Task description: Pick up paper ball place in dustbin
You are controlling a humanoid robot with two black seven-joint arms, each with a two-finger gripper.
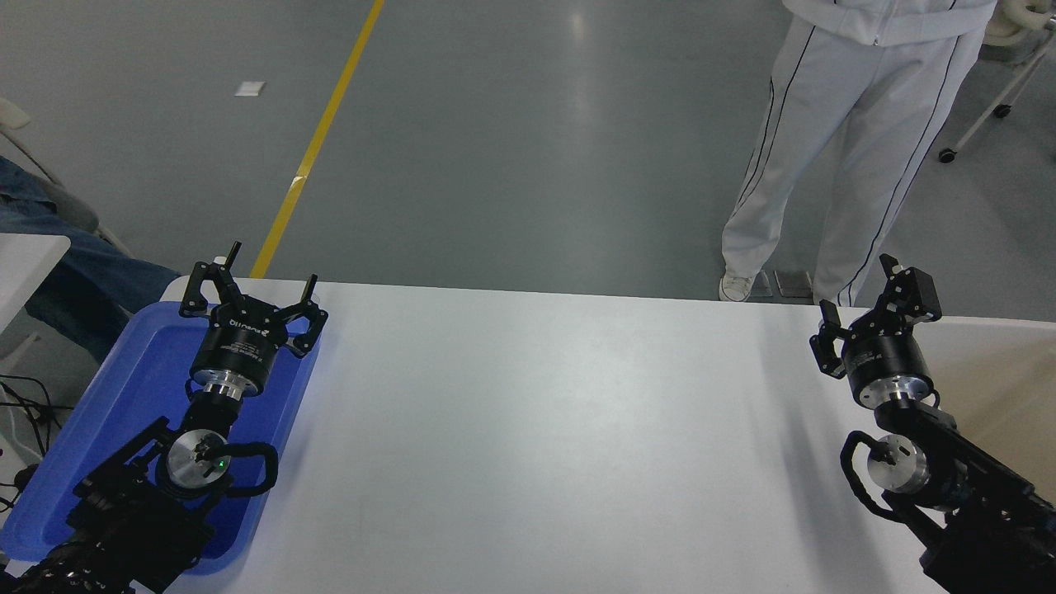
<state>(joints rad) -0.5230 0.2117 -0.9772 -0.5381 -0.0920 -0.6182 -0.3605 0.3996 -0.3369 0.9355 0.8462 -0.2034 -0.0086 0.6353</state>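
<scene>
Reaching in from the lower right, the right arm angles up and away from the camera, its right gripper (pixel 858 290) poised above the far right corner of the white table (pixel 536 429) with the jaws spread apart and nothing between them. Behind the black fingers sit a stubby black cylinder, a bright metal collar, and a looped black cable beside a second silvery joint. The left arm lies parked at the lower left over a blue tray (pixel 107 412), and the left gripper (pixel 252 280) has its jaws splayed wide and empty above the tray's far end. The tray is shallow, glossy plastic with rounded corners. The tabletop is smooth, matte and rounded at its corners. The dustbin (pixel 1002 379) shows beyond the table's right edge as a cream-beige, smooth-walled form, partly hidden by the right arm. The paper ball cannot be seen anywhere. A person in pale trousers with dark side stripes (pixel 833 148) stands on the grey floor past the far edge.
</scene>
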